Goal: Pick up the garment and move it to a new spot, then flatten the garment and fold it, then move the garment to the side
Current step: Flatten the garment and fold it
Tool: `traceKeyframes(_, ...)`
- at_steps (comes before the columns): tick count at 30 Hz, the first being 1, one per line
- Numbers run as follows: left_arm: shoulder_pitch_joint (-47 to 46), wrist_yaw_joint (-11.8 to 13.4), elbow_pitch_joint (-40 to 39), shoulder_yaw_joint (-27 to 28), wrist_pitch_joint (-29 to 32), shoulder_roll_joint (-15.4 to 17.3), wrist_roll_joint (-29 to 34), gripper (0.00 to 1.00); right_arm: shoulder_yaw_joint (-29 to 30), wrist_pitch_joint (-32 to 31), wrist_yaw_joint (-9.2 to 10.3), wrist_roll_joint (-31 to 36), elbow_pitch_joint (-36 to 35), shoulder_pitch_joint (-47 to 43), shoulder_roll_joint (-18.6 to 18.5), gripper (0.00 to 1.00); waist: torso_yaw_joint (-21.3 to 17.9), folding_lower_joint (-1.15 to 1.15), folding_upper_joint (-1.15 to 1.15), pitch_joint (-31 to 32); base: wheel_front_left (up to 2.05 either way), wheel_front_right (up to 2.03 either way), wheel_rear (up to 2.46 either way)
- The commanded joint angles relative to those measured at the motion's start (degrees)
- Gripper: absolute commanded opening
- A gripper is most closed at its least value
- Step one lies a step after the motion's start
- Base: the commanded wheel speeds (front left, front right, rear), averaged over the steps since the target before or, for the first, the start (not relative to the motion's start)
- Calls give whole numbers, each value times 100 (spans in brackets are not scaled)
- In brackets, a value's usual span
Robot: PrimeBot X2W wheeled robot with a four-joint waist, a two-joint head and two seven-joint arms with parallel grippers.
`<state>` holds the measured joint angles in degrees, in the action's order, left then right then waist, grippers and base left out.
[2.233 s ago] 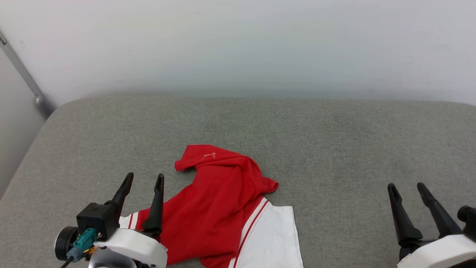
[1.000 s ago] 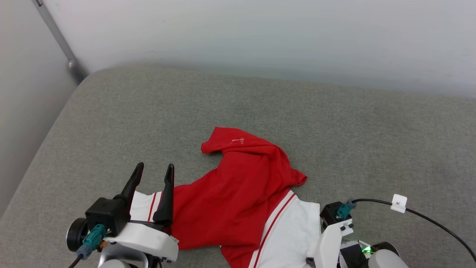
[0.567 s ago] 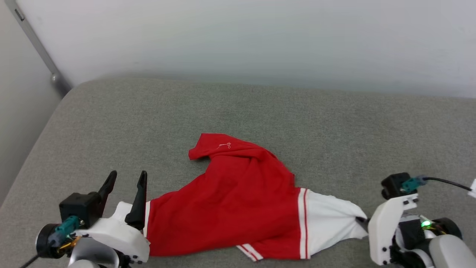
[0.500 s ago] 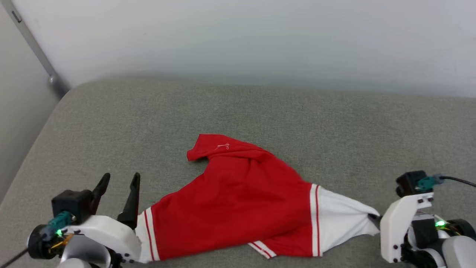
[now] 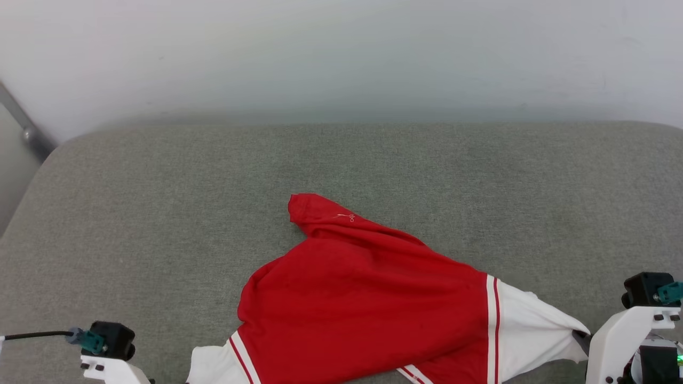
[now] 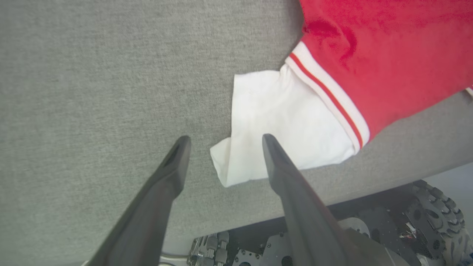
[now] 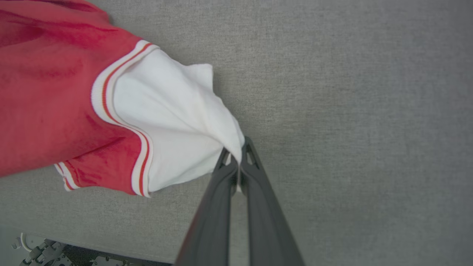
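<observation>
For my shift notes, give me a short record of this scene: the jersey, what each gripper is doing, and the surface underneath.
garment: red jersey, crumpled, lying on the surface, not flattened yet
right gripper: shut, pinching the tip of a white sleeve and pulling it taut
left gripper: open, fingertips at the edge of the other white sleeve, not closed on it
surface: grey fabric cushion

Right end effector (image 7: 236, 149): white shell (image 5: 619, 341), dark tapered fingers (image 7: 264, 221), black block (image 5: 643, 288), teal plug (image 5: 669, 292).
</observation>
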<state>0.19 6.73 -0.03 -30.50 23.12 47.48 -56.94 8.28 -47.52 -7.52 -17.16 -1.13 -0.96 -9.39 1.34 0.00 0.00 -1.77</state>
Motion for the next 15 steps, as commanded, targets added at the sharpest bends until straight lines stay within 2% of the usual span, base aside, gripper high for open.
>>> traceKeyframes(1, 97, -49, -59, -38, 166, 58, -107, 100, 31, -16, 6, 40, -59, -63, 50, 0, -29, 0, 0, -2, 0, 0, 0)
traceKeyframes(3, 152, -76, -89, -108, 386, 108, -217, 100, 46, -26, 6, 58, -105, -127, 124, 0, -45, 0, 0, -11, 0, 0, 0)
traceKeyframes(6, 82, -157, -34, -200, 543, -9, -310, 100, 63, -43, 5, 61, -159, -156, 194, 0, -55, 0, 0, -49, 0, 0, 0)
traceKeyframes(15, -532, -426, 864, -616, 760, -633, -118, 100, 120, -130, 6, 77, -311, -180, 317, 0, -65, 0, 0, -241, 0, 0, 0)
